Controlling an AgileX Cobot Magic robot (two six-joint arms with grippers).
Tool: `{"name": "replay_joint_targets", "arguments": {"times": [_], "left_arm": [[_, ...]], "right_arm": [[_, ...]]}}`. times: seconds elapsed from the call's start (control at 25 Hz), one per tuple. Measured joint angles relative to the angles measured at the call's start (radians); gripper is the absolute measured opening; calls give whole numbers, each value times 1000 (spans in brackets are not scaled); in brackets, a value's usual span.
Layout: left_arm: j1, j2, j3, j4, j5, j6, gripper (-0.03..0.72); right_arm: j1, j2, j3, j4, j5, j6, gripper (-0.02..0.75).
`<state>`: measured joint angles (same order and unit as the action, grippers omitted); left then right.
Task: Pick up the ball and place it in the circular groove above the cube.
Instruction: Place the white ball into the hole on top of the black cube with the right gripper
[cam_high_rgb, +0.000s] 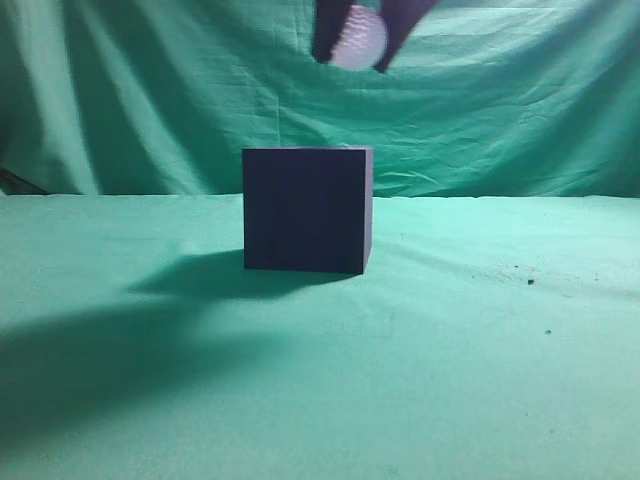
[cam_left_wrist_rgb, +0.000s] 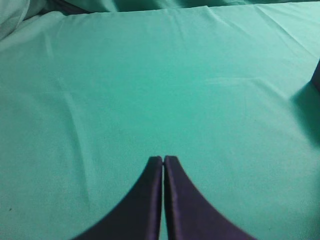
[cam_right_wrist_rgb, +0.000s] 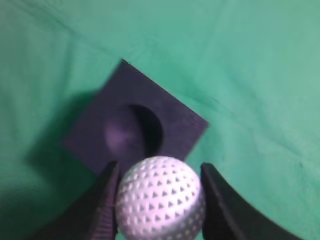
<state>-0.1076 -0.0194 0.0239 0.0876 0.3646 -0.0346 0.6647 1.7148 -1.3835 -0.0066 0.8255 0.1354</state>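
**Ball held in the air above the cube's groove**

We see the small white dimpled ball (cam_right_wrist_rgb: 161, 198) clamped between the two dark fingers (cam_right_wrist_rgb: 106, 205) of the right gripper (cam_right_wrist_rgb: 159, 200), one finger pressed against each side of it. In the exterior view the ball (cam_high_rgb: 358, 38) hangs near the top edge, above the large dark navy matte cube (cam_high_rgb: 307, 209) and slightly toward its right side, well clear of the top face.

From the right wrist camera we look down on the cube (cam_right_wrist_rgb: 175, 125), turned corner-on to us. Its top face carries a round hollow, the circular groove (cam_right_wrist_rgb: 132, 131), which lies bare just beyond the ball.

The cube stands on the green cloth-covered surface (cam_high_rgb: 480, 350) and throws a shadow to the left. Wrinkled green cloth also hangs as a backdrop (cam_high_rgb: 150, 90) behind it.

The left gripper (cam_left_wrist_rgb: 163, 159) hovers over plain green cloth, its fingers pressed together with nothing between them. We catch only a dark sliver at the right edge of that view, with a shadow below it.
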Motion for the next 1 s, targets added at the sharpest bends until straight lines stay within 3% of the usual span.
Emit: {"name": "replay_joint_targets", "arguments": {"times": [0.16,0.8,1.0], "left_arm": [[0,0,0,0,0,0,0],[0,0,0,0,0,0,0],[0,0,0,0,0,0,0]], "right_arm": [[31,28,-2,0,-78,-11,307],[31,124,-2,0,-128,-34,307],[31,129,-2,0,-152,-65,565]]}}
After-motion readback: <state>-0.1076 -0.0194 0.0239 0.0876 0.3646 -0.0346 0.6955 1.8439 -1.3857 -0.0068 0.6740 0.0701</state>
